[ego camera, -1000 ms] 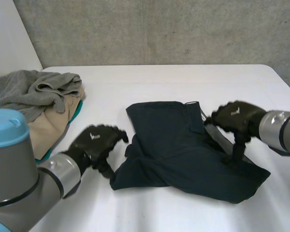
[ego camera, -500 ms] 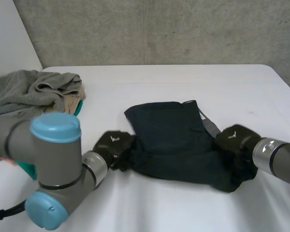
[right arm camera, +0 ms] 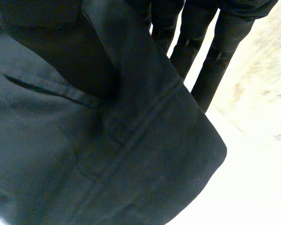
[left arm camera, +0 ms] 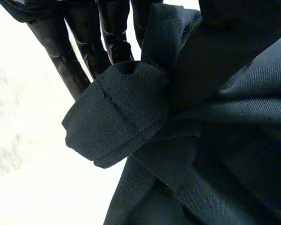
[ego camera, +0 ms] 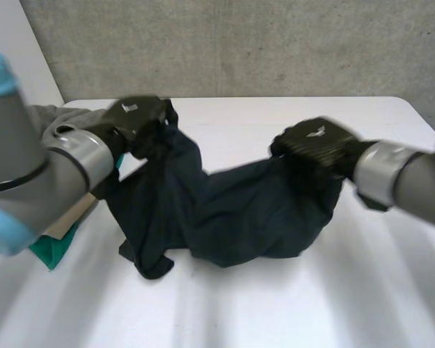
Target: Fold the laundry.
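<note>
Fingers (left arm camera: pixel 61 58) of my left hand (ego camera: pixel 139 116) are clamped on a rolled hem of the dark navy twill garment (ego camera: pixel 232 210). In the left wrist view the bunched cloth sits right at their tips. My right hand (ego camera: pixel 315 145) has the opposite end, its fingers (right arm camera: pixel 223 51) pinching a seamed edge that drapes over and hides part of them.

Both ends are held above the white tabletop (ego camera: pixel 362 290). The garment's long axis runs from hand to hand across my front, with the left end a little higher and farther from me. The slack middle sags between the hands, and a loose tail below my left hand touches the tabletop on the near side.

Since each hand holds one end, I judge the next move turns on that axis: drawing the hands apart along it should take up the sag before I lay it flat. A teal cloth (ego camera: pixel 52 252) lies near my left arm, so I would set down well clear of it.
</note>
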Controlling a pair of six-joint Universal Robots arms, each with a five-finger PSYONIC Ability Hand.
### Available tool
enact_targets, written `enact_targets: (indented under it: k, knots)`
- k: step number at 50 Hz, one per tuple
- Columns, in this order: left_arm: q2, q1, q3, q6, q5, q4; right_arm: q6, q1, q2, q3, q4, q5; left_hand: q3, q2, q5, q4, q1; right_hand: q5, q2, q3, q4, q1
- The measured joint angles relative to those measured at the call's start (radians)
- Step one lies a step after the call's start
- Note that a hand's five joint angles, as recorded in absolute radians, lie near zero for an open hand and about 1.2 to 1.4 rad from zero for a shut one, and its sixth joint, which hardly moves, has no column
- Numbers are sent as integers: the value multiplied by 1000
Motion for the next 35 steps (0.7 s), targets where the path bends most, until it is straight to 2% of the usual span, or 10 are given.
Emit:
enact_targets:
  k: [5,8,9,10,13,15,22,26,27,35]
  knots:
    - [-195,10,122,59,-15,-8,61,89,157,-47,-131,109,-5,-11,-5,-6,-1,-26,-3,-26,-26,8]
    - [-301,19,211,110,-49,-18,114,125,234,-93,-218,213,-395,-402,-379,-404,-362,-566,-570,-556,-555,-371]
    - [-313,21,225,117,-57,-21,125,130,244,-102,-232,234,-496,-505,-461,-488,-455,-627,-633,-637,-614,-421]
    - [-332,24,250,131,-75,-34,142,137,256,-117,-252,272,-704,-716,-691,-721,-715,-840,-834,-843,-831,-545]
    - [-316,29,263,141,-109,-67,168,139,242,-141,-268,335,-967,-972,-942,-982,-902,-976,-947,-982,-982,-580]
    - [-269,31,240,136,-123,-84,170,130,209,-142,-260,349,-986,-990,-953,-998,-902,-977,-948,-986,-989,-580]
    - [30,35,-1,106,-99,-56,81,42,7,-113,-161,284,-976,-978,-946,-989,-890,-977,-948,-986,-989,-580]
    - [192,31,-158,96,-53,-9,-10,-18,-85,-105,-73,221,-903,-903,-875,-905,-783,-975,-945,-983,-987,-580]
    - [248,28,-227,94,-28,7,-50,-40,-108,-105,-28,196,-762,-762,-743,-770,-635,-972,-945,-983,-987,-578]
    - [308,-4,-412,90,31,36,-190,-102,-95,-114,144,112,-713,-716,-692,-715,-605,-935,-904,-939,-948,-576]
